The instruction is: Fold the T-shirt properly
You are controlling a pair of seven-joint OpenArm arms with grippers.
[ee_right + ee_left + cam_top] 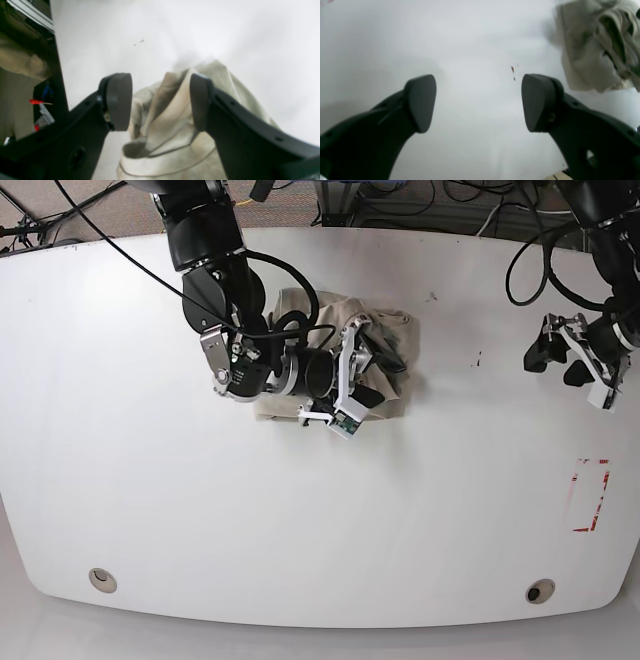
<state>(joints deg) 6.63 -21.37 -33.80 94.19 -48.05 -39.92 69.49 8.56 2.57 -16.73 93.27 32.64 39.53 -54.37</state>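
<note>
The khaki-beige T-shirt (pixel 398 330) lies crumpled in a heap on the white table (pixel 150 480), back of centre. My right gripper (pixel 378 378) is over the heap and open. In the right wrist view its fingers (pixel 119 102) straddle a raised fold of the T-shirt (pixel 170 120) without pinching it. My left gripper (pixel 550 360) is far to the right in the base view, open and empty. In the left wrist view the left gripper (pixel 478 102) hovers over bare table, with the T-shirt (pixel 592 47) at the top right, apart from it.
A red rectangle outline (pixel 590 495) is marked on the table at the right. Small dark specks (pixel 478 362) lie between shirt and left gripper. Cables (pixel 420 200) run behind the back edge. The table's edge and floor clutter (pixel 40 110) show in the right wrist view.
</note>
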